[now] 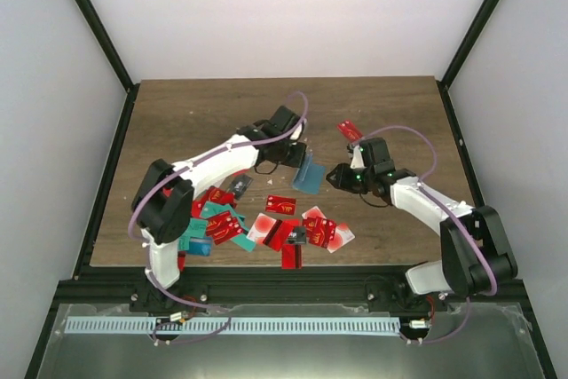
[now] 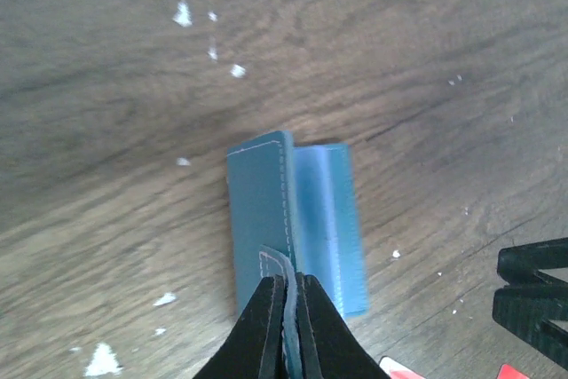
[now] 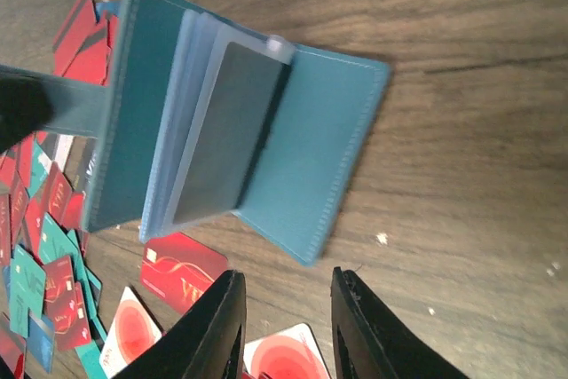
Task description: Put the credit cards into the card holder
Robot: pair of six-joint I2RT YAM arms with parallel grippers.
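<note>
The teal card holder (image 1: 309,175) hangs open above the table's middle, between the two grippers. My left gripper (image 1: 295,155) is shut on the holder's pale-edged flap (image 2: 290,281), and the rest of the holder (image 2: 293,210) hangs below the jaws. The right wrist view shows the holder (image 3: 311,157) spread open, with a dark card (image 3: 226,130) inside a clear sleeve. My right gripper (image 3: 288,277) is open just short of the holder's lower edge and holds nothing. In the top view the right gripper (image 1: 335,177) sits just right of the holder. Many credit cards (image 1: 222,219), red and teal, lie scattered in front.
One red card (image 1: 349,130) lies apart at the back right, behind the right arm. More red and white cards (image 1: 306,230) lie near the front middle. A red card (image 3: 182,268) lies on the wood just below the holder. Black frame posts border the table.
</note>
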